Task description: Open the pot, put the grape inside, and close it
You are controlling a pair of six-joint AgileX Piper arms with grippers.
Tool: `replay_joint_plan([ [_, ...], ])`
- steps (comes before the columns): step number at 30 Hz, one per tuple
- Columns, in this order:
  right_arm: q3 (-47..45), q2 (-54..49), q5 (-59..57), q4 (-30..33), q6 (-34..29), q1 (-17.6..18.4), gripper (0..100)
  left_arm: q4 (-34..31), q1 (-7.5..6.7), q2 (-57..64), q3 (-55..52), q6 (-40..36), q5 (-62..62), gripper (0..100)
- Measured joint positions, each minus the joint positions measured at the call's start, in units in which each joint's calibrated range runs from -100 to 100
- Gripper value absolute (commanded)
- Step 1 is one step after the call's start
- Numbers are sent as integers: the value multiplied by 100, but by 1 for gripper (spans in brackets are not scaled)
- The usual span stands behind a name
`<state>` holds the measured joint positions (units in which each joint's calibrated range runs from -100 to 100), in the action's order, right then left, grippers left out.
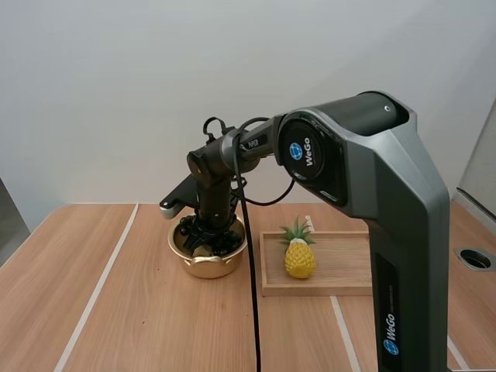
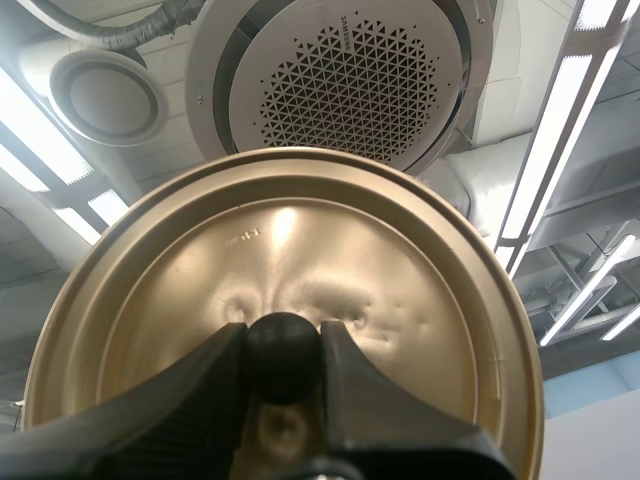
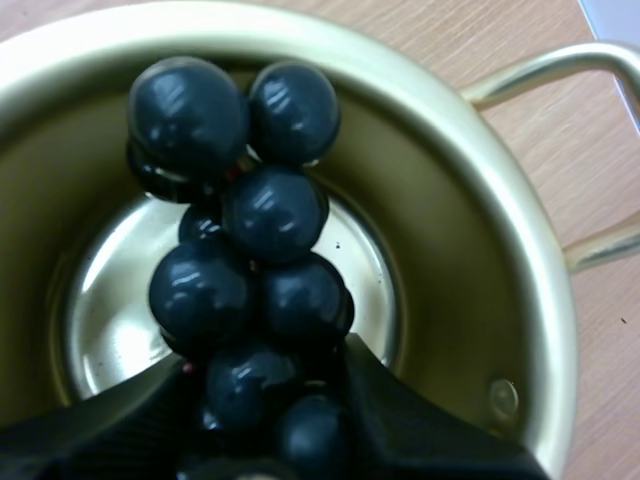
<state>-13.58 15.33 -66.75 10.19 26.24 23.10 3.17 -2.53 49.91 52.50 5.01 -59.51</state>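
The golden pot (image 1: pixel 208 265) stands uncovered on the wooden table, left of the tray. My right gripper (image 1: pixel 208 235) reaches down over its mouth. In the right wrist view my right gripper (image 3: pixel 265 362) is shut on a bunch of dark grapes (image 3: pixel 245 270), which hangs inside the pot (image 3: pixel 480 230) above its shiny bottom. The golden lid (image 2: pixel 290 250) is lifted away from the pot, its top side facing the left wrist camera. My left gripper (image 2: pixel 283 345) is shut on the lid's black knob (image 2: pixel 283 365).
A wooden tray (image 1: pixel 341 267) lies right of the pot with a toy pineapple (image 1: pixel 300 256) on its left end. A round hole (image 1: pixel 474 258) sits in the table's far right. One pot handle (image 3: pixel 540 70) sticks out toward the table.
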Motion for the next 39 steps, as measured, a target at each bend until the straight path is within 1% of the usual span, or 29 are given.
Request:
replay_joint_plan([
  [11, 0, 17, 0, 31, -53, 0, 0, 0, 0, 0, 0, 0, 0, 0],
  [17, 0, 59, 57, 93, -393, 0, 0, 0, 0, 0, 0, 0, 0, 0],
  [19, 0, 59, 57, 93, -472, 0, 21, 0, 0, 0, 0, 0, 0, 0],
  [20, 0, 59, 71, 102, -519, 0, 37, 0, 0, 0, 0, 0, 0, 0],
  [21, 0, 59, 71, 102, -576, 0, 57, 0, 0, 0, 0, 0, 0, 0],
  [22, 0, 59, 71, 116, -620, 0, 75, 0, 0, 0, 0, 0, 0, 0],
  [23, 0, 59, 71, 129, -653, 0, 98, 0, 0, 0, 0, 0, 0, 0],
  [24, 0, 59, 32, 154, -677, 0, 100, 0, 0, 0, 0, 0, 0, 0],
  [31, 0, 100, -302, 555, -752, 92, 100, 0, 0, 0, 0, 0, 0, 0],
  [39, 0, 100, -353, 743, -792, 123, 100, 0, 0, 0, 0, 0, 0, 0],
])
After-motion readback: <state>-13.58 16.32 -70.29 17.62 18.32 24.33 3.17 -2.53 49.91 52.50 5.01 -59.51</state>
